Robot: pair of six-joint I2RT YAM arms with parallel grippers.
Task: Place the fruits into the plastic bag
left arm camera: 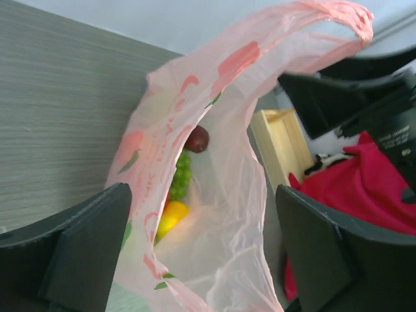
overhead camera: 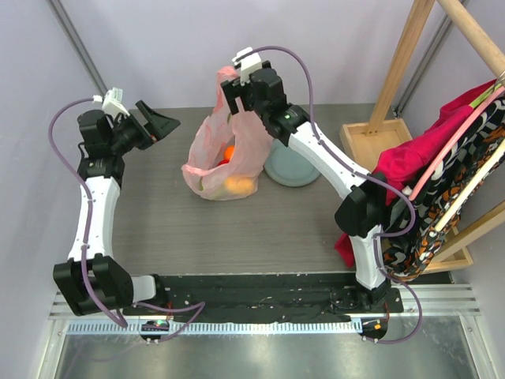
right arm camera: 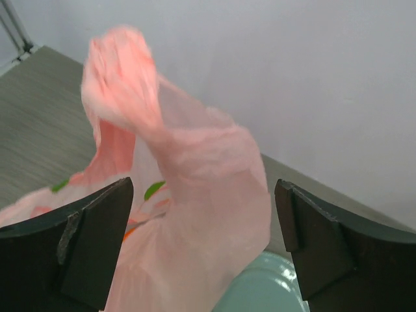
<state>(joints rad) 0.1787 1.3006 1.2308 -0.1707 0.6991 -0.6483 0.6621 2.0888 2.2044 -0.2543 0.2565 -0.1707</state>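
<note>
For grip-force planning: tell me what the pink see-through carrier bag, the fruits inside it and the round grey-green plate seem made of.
Pink translucent carrier bag: thin plastic film, crinkled, fruit showing through. Dark purple plum, green grapes, yellow fruit: likely moulded plastic, smooth and glossy, though unsure. Round grey-green plate: hard, smooth, slight sheen; plastic or glazed ceramic, undecided.
</note>
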